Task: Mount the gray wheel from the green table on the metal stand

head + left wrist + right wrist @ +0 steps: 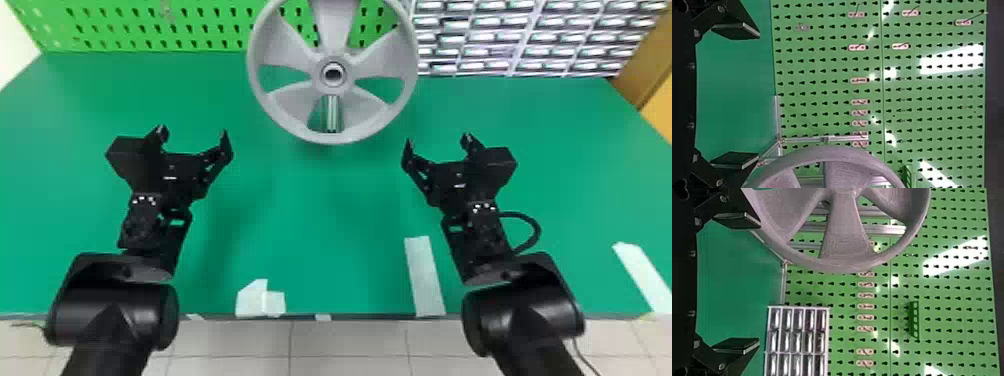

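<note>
Head view gave you the gray wheel [334, 30] upright at the metal stand [331, 112], beyond both end effectors and touching neither; you could not tell how fully it was seated. Its matte rim was round, its five spokes broad and flared, its hub ringed around a dark bore. Bright, grooved metal showed through the gap below the hub. Your left end effector [193, 132] and right end effector [437, 140] were both wide and empty, their flat black fingers spread above the smooth green surface [320, 200]. Pale tape [425, 275] and floor tiles [350, 340] were visible there too. Your right wrist view brought out fine ridges on the spokes, slim rails crossing behind them and a green rack [914, 319] on the perforated pegboard [946, 325]. Your left wrist view showed thin wire hooks [974, 18] standing out from it.
</note>
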You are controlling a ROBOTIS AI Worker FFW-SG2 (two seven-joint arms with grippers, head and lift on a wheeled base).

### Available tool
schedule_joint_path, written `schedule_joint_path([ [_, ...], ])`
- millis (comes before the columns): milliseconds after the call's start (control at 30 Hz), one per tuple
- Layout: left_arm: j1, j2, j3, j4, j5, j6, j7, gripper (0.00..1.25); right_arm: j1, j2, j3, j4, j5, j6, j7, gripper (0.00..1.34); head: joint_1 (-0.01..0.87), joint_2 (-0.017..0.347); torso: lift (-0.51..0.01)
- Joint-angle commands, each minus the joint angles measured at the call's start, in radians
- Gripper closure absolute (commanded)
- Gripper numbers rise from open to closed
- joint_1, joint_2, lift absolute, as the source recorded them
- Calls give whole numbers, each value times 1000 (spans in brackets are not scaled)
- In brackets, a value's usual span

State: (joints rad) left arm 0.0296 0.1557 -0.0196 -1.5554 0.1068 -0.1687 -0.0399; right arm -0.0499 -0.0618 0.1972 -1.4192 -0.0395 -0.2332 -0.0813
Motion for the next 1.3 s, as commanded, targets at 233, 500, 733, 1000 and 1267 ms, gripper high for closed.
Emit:
schedule_joint_path([
  [233, 1, 1, 0, 0, 1, 0, 0, 190, -1, 0, -2, -3, 3, 0, 0, 236, 867, 52, -100],
  [500, 3, -1, 1, -3, 1, 0, 0, 190, -1, 2, -4, -4, 3, 0, 0, 236, 867, 52, -100],
  [733, 1, -1, 1, -3, 1, 0, 0, 190, -4, 2, -4, -4, 3, 0, 0, 236, 867, 52, -100],
  [1000, 1, -1, 3, -6, 1, 0, 0, 190, -4, 0, -2, -4, 3, 0, 0, 236, 867, 52, -100],
  [1267, 0, -1, 4, -6, -2, 0, 0, 190, -5, 2, -1, -4, 3, 0, 0, 236, 867, 52, -100],
])
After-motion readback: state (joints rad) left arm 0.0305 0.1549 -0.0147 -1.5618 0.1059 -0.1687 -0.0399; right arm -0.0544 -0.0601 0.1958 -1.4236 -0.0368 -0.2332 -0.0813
